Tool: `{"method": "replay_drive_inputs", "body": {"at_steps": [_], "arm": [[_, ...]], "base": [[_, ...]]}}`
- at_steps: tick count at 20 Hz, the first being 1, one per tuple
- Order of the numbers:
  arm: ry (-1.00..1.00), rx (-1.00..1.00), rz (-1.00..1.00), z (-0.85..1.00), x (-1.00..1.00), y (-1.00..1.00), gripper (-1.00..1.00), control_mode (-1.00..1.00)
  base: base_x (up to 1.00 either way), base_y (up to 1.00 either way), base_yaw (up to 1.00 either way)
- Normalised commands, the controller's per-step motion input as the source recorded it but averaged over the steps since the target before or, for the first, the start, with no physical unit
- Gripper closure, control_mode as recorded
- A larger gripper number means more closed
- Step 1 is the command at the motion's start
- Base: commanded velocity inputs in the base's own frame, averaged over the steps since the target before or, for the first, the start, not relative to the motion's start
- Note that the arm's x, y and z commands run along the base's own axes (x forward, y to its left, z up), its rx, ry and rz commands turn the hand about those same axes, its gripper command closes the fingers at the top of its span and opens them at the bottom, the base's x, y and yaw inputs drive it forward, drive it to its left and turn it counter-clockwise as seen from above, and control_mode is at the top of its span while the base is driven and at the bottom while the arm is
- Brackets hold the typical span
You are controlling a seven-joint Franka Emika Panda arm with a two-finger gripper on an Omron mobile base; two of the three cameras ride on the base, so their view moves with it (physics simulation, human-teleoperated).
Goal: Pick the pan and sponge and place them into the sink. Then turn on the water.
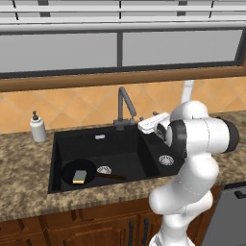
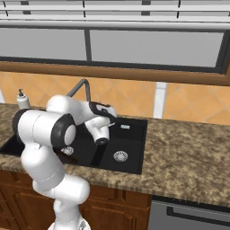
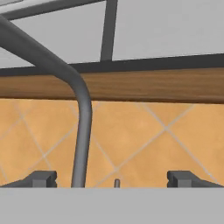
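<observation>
Pan (image 1: 78,173) and sponge (image 1: 79,176) are already lying in the larger basin of the sink (image 1: 61,137), the sponge sitting on the pan's round face and the brown handle pointing toward three o'clock, past the silver drain (image 1: 104,169). Judging from that, the placing steps are looking complete, and the step in hand is turning on the water; no blue stream is showing from the faucet (image 1: 125,103) yet.

In the left base view the arm is reaching toward the back of the sink, its hand sitting at about three o'clock from the faucet's base. In the hand view the fingers (image 3: 112,178) are standing spread wide and released, grasping nothing, with the faucet's grey pipe (image 3: 81,131) rising between them, nearer the one at nine o'clock. A thin grey stub (image 3: 117,183) is showing low between the fingertips; whether it is the faucet's lever cannot be told. Beyond lie the orange tile wall (image 3: 175,127) and the wooden sill (image 3: 153,85).

The next move is likely calling for the hand to ease forward until a finger meets the lever, then push it sideways. A white soap bottle (image 1: 37,127) is standing on the surface at nine o'clock from the sink, well apart from the work.
</observation>
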Motion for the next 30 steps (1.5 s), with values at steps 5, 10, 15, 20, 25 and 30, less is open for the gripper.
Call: {"method": "replay_drive_inputs", "body": {"at_steps": [5,10,15,20,25,30], "arm": [[0.0,0.0,0.2,0.0,0.13,0.0,-1.0,-1.0],[0.0,0.01,0.16,0.0,0.14,0.0,-1.0,-1.0],[0.02,0.0,0.08,0.0,0.25,0.13,-1.0,-1.0],[0.03,0.0,0.08,0.0,0.1,0.13,-1.0,-1.0],[0.02,0.01,0.07,-0.02,0.15,0.03,-1.0,-1.0],[0.05,0.02,0.02,-0.16,0.35,0.0,-1.0,-1.0]], "base": [[0.0,0.0,0.0],[0.0,0.0,0.0],[0.0,0.0,0.0],[0.0,0.0,0.0],[0.0,0.0,0.0],[0.0,0.0,0.0]]}}
